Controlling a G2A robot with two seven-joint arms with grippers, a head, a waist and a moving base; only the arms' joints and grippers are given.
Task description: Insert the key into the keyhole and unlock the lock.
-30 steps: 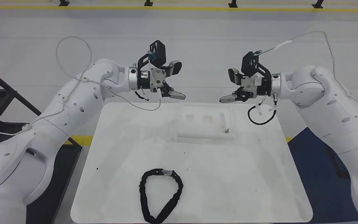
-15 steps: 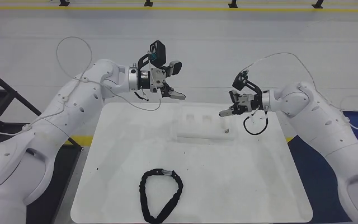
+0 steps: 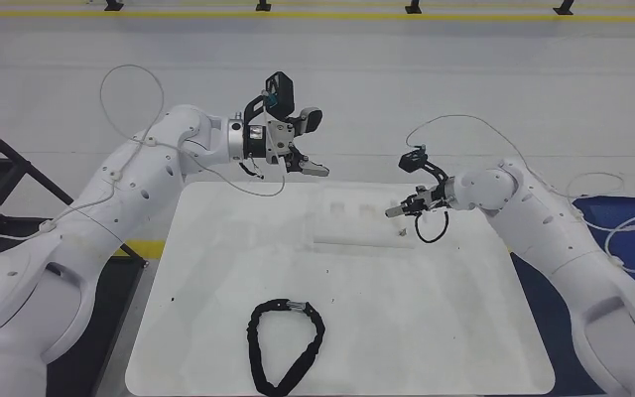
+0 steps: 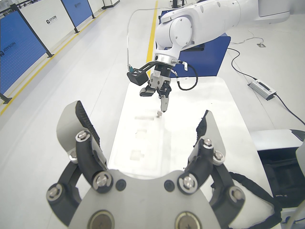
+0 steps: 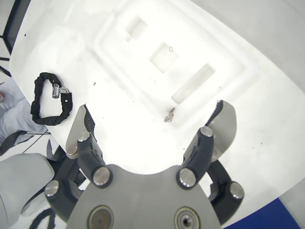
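Note:
A small silver key (image 5: 169, 117) (image 3: 403, 231) (image 4: 159, 114) lies on the right end of a white foam tray (image 3: 342, 236) at the back of the table. My right gripper (image 3: 396, 210) (image 5: 152, 114) (image 4: 158, 101) hangs open well above the key, holding nothing. The lock, a black fabric-covered chain loop with a silver cylinder (image 3: 286, 343) (image 5: 50, 96), lies near the table's front edge. My left gripper (image 3: 313, 167) (image 4: 143, 125) is open and empty, held above the table's back left edge.
The foam tray (image 5: 112, 32) has three rectangular recesses (image 5: 164, 58). The white table (image 3: 417, 328) is bare between tray and chain. A blue cabinet (image 4: 205, 55) stands beyond the table's right side, with cables on the floor.
My right arm has swung in from the back right and dropped toward the key, turning its gripper downward. The left arm has held still.

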